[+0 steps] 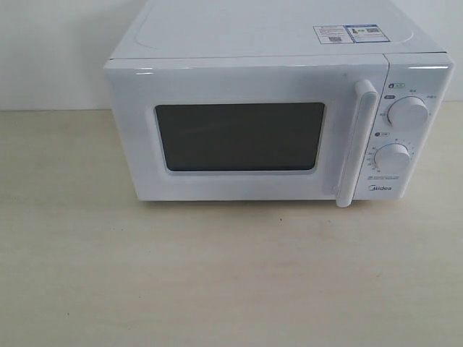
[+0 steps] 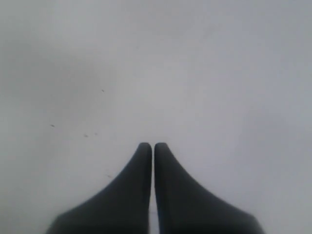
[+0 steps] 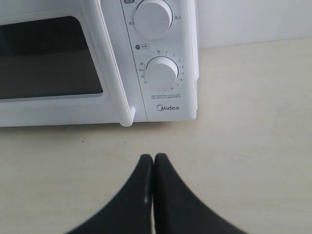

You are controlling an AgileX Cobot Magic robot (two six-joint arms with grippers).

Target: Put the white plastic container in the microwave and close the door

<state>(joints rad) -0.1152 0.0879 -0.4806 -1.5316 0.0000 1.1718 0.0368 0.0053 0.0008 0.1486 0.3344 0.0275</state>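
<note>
The white Midea microwave [image 1: 275, 108] stands at the back of the table, its door [image 1: 239, 137] shut, with the dark window and the vertical bar handle [image 1: 359, 141] facing me. The right wrist view shows part of the microwave [image 3: 161, 63], with the door [image 3: 48, 68] and both dials. My right gripper [image 3: 154, 157] hovers shut and empty over the table well back from the microwave. My left gripper [image 2: 153, 145] is shut and empty before a plain pale surface. Neither arm appears in the exterior view. The white plastic container is out of view.
The light wooden table [image 1: 217, 275] stretches in front of the microwave. A pale wall [image 1: 51, 50] rises behind it. Two round dials [image 1: 407, 113] sit on the panel right of the handle, and stickers [image 1: 347, 33] lie on the top.
</note>
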